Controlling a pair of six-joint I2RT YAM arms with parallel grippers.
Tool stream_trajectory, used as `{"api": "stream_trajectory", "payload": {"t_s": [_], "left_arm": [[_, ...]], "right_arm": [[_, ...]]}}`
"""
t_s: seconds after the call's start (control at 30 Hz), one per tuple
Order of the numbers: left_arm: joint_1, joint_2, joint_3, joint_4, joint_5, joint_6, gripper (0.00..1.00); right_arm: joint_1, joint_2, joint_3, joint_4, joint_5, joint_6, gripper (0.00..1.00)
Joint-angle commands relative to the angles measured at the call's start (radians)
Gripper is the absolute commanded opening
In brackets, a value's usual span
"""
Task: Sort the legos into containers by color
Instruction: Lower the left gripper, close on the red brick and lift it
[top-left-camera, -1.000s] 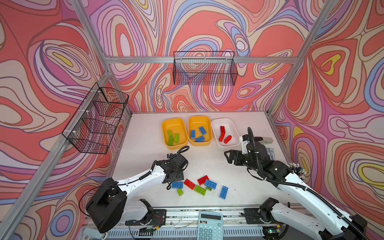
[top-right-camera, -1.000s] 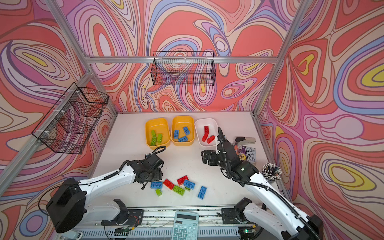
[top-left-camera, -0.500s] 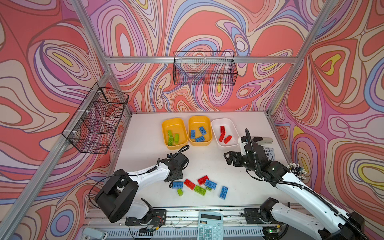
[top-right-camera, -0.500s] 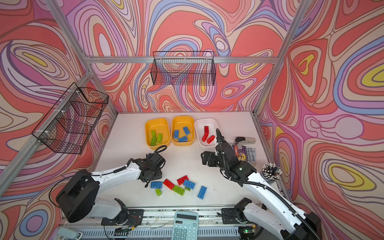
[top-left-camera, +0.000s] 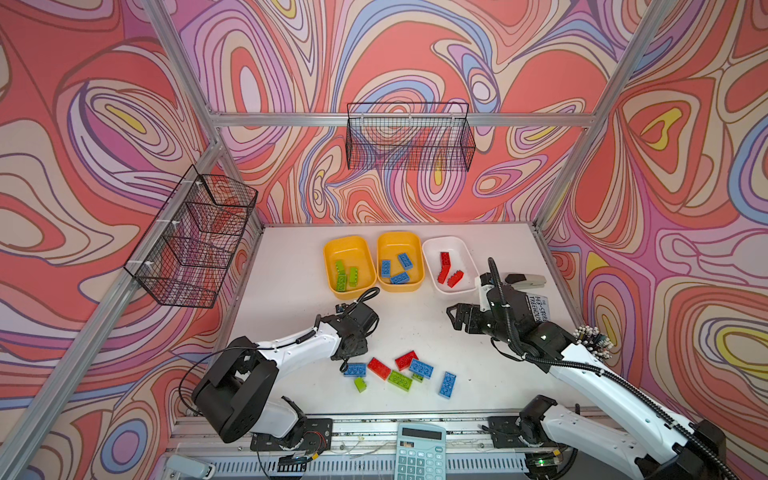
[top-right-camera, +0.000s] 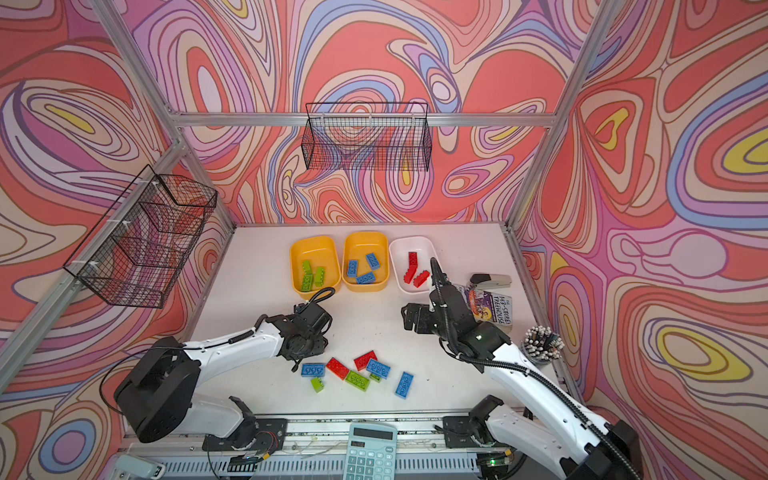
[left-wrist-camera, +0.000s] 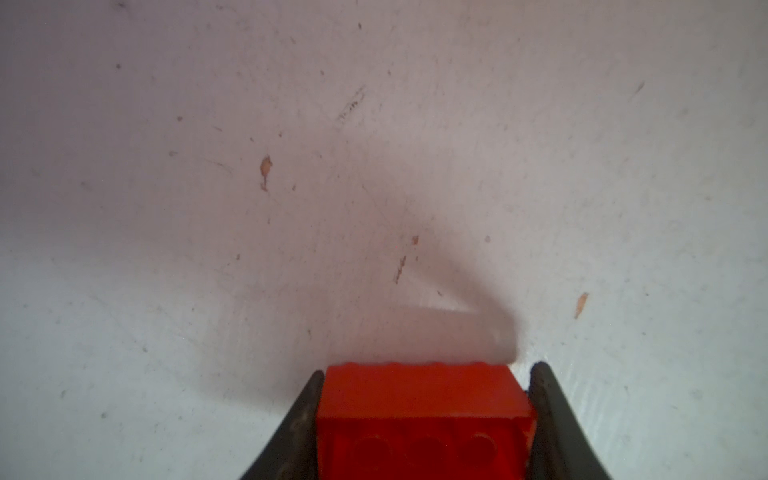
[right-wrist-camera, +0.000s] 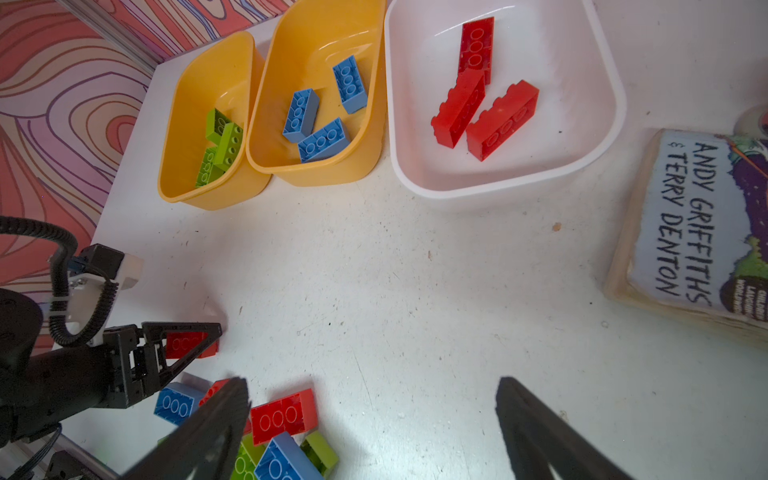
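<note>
Three containers are standing in a row at the far side of the table (top-left-camera: 291, 291): a left yellow tub (top-left-camera: 349, 248), a middle yellow tub (top-left-camera: 397, 243) and a white tub (top-left-camera: 455, 248). The left yellow tub is holding three green legos (top-left-camera: 347, 274), the middle yellow tub three blue legos (top-left-camera: 397, 268), and the white tub three red legos (top-left-camera: 448, 268). Eight loose legos are lying in a cluster near the front edge: three loose blue legos (top-left-camera: 421, 368), two loose red legos (top-left-camera: 379, 368) and three loose green legos (top-left-camera: 400, 380). One more piece, the gripped red lego (left-wrist-camera: 419, 399), is sitting between the fingers of the left gripper (left-wrist-camera: 428, 372), at the left edge of the cluster and low over the table. In the left wrist view the jaws are standing partly apart at the width of this lego, with a finger lying against each of its two sides. In both top views these fingers are hidden under the wrist. The right gripper (right-wrist-camera: 374, 390) is hovering over bare table between the white tub and the cluster, with its jaws spread wide and nothing between them. Two black wire baskets (top-left-camera: 409, 139) are hanging on the walls, one calculator (top-left-camera: 419, 453) is lying at the front rail, and one book (right-wrist-camera: 685, 228) is lying beside the white tub.
</note>
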Motion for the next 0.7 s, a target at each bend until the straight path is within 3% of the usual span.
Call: {"api": "stream_trajectory", "payload": {"t_s": [0.0, 0.67], "left_arm": [[0.004, 0.025, 0.016, -0.075, -0.004, 0.001, 0.38], [0.004, 0.075, 0.142, -0.106, -0.004, 0.067, 0.38]], "right_arm": [[-0.001, -0.004, -0.007, 0.012, 0.003, -0.011, 0.98], [-0.002, -0.057, -0.011, -0.031, 0.034, 0.002, 0.98]]}}
